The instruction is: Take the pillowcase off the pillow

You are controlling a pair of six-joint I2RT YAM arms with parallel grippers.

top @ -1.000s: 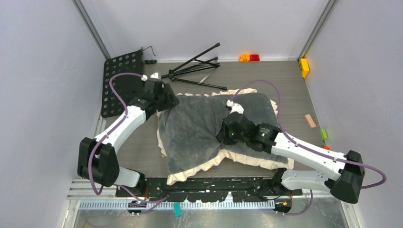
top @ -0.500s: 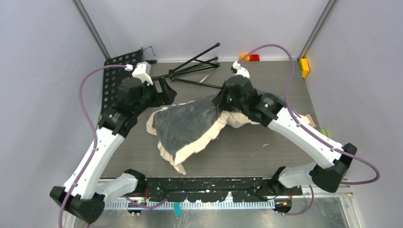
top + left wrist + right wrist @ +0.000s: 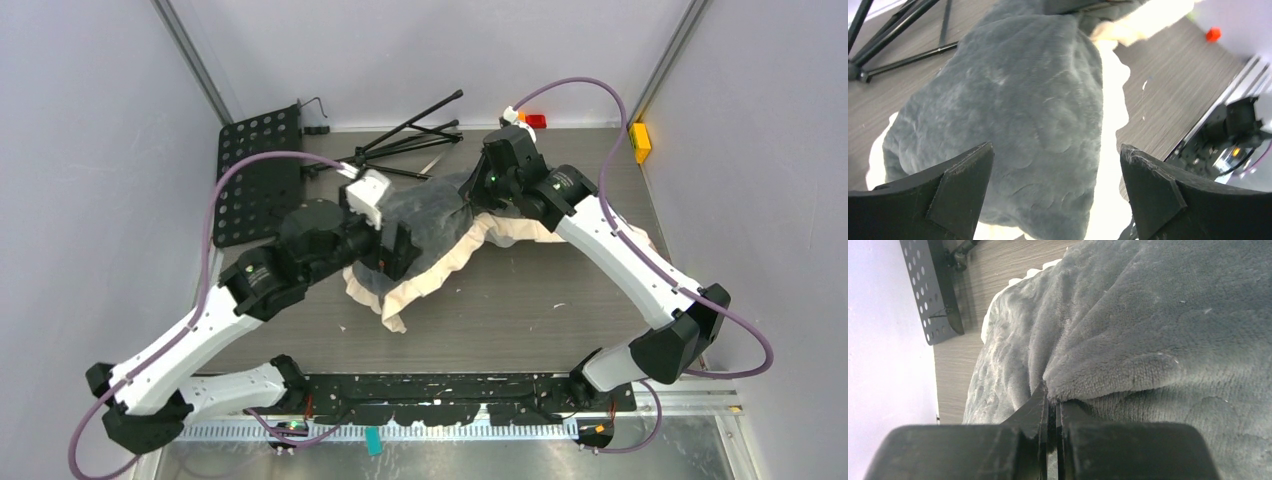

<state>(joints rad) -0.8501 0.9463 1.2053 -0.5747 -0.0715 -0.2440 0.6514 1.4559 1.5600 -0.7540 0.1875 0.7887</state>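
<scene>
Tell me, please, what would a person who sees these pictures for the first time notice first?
A grey plush pillowcase with a cream frilled edge hangs from the right gripper over the middle of the table. The right fingers are shut on a fold at its far end, and the left fingers hover wide open above its near left part. Behind it, at the far edge, lies a folded black tripod.

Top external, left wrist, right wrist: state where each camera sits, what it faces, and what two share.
Top external: above and behind the bases, looking down on the table; both arms, left gripper and right gripper show.
Left wrist: on the left arm, facing down at the grey pillowcase; its open fingers show.
Right wrist: on the right arm, facing along the pillowcase; its shut fingers pinch a fold.
Shared: all see the pillowcase; top and left wrist see the tripod.
</scene>
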